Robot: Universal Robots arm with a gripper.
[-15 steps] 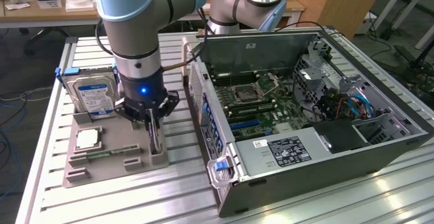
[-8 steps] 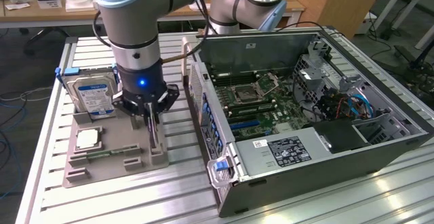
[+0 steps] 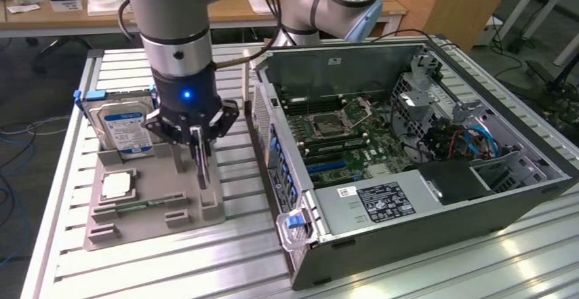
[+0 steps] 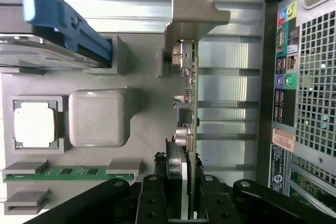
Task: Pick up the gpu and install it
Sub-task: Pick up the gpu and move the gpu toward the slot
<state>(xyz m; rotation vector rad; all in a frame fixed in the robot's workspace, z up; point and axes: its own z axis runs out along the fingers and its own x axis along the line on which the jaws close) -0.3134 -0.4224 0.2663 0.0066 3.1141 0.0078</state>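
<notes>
Gripper (image 4: 181, 205) closed on the card's (image 4: 191, 82) thin edge, holder (image 4: 142, 124) just below; risk of pivoting between fingers (image 4: 151, 204), snagging the holder.

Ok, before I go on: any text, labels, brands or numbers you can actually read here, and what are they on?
No text here can be read.
Blue-white label on the hard drive: print too small.
Black label on the power supply: white print, blurred.
White sticker beside it: unreadable.
Tan sticker on the computer case, rear panel: unreadable.
</notes>
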